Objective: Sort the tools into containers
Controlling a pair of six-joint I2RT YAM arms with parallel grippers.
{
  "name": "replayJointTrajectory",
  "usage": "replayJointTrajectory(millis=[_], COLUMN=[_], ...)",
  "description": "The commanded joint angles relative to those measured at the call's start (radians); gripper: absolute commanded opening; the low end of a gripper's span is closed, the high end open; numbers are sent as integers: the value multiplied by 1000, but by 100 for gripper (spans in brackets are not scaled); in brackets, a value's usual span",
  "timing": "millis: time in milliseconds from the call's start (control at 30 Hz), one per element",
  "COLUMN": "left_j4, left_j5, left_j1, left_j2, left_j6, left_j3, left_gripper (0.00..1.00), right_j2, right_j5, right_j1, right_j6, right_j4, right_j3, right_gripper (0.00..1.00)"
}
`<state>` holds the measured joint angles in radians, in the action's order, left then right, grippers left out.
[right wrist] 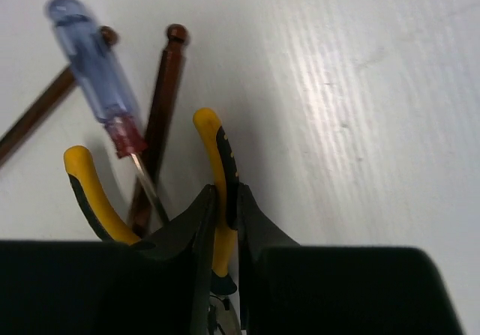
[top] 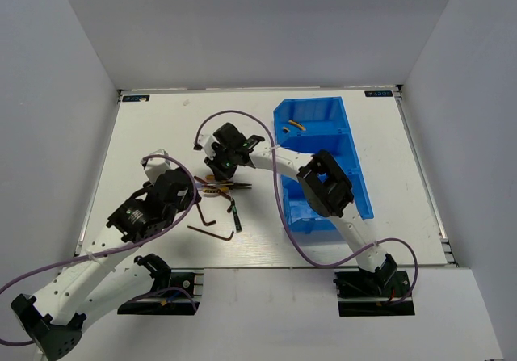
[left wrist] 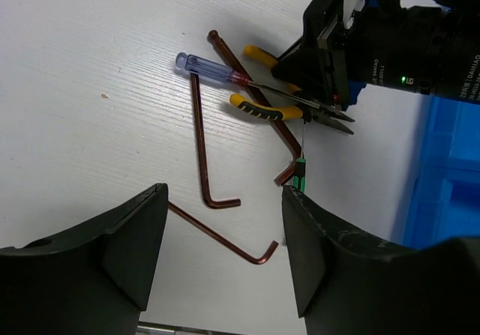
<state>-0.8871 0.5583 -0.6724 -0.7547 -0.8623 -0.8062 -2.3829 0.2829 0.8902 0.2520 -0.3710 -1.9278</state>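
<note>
On the left of the top view, your left pincer hangs over the white table, its fingers spread wide and holding nothing. Its wrist view shows two copper-brown hex keys just past the fingertips. One hex key runs up the frame with its elbow near the bottom. The lower hex key lies slanted between the fingers, and neither touches them. Above those, a screwdriver with a clear blue handle lies slanted, its shaft crossing the pliers. A third, longer hex key runs beneath the pliers' yellow-and-black handles. Your right pincer is at the centre of the top view and is narrowed onto one yellow handle of the pliers, with a finger on each side of it. The other handle stays free to its left. You cannot tell whether the pliers are off the table. Just below the pliers' nose sits a small green-handled screwdriver, apart from both pincers. On the right of the top view, the blue bins stand in a row. A small yellow item lies in the far compartment, too small to identify.
</note>
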Motion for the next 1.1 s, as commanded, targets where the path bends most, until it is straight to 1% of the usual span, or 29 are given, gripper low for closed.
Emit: replayJointTrajectory(millis=[0, 167, 333, 400, 433, 467, 567, 600, 733, 767, 800, 867, 900, 933, 1067], left_j4=[13, 31, 43, 43, 53, 53, 53, 53, 53, 62, 62, 74, 74, 83, 115], left_j5=[-1, -1, -11, -11, -11, -11, -20, -20, -20, -20, -20, -29, -29, -29, -38], left_j1=[-6, -6, -6, -6, -6, -6, -6, -6, -6, -6, -6, -6, -6, -6, -6], left_j2=[6, 6, -14, -14, -14, -14, -5, -5, -5, -5, -5, -15, -26, -38, -129], left_j6=[-11, -11, -11, -11, -11, -11, -11, -11, -11, -11, -11, 9, 9, 22, 60], left_j3=[4, 4, 4, 4, 4, 4, 13, 13, 31, 32, 41, 53, 64, 64, 74], left_gripper=[72, 71, 71, 71, 71, 71, 71, 71, 71, 71, 71, 71, 71, 71, 71], right_j2=[71, 137, 185, 209, 220, 237, 244, 241, 229, 223, 218, 217, 217, 221, 238], right_j5=[-123, -229, -278, -278, -327, -333, -386, -422, -465, -479, -484, -497, -502, -507, -536], right_j1=[-19, -22, -33, -42, -45, -54, -76, -79, -135, -148, -183, -209, -250, -266, -338], right_j6=[88, 213, 260, 273, 298, 308, 406, 443, 535, 573, 582, 592, 590, 587, 552], right_j4=[-20, 72, 98, 147, 161, 174, 247, 297, 357, 406, 411, 411, 411, 418, 428], right_j3=[-68, -74, -53, -39, -24, -23, -30, -39, -71, -77, -85, -89, -77, -73, 22], right_gripper=[0, 0, 0, 0, 0, 0, 0, 0, 0, 0, 0, 0, 0, 0, 0])
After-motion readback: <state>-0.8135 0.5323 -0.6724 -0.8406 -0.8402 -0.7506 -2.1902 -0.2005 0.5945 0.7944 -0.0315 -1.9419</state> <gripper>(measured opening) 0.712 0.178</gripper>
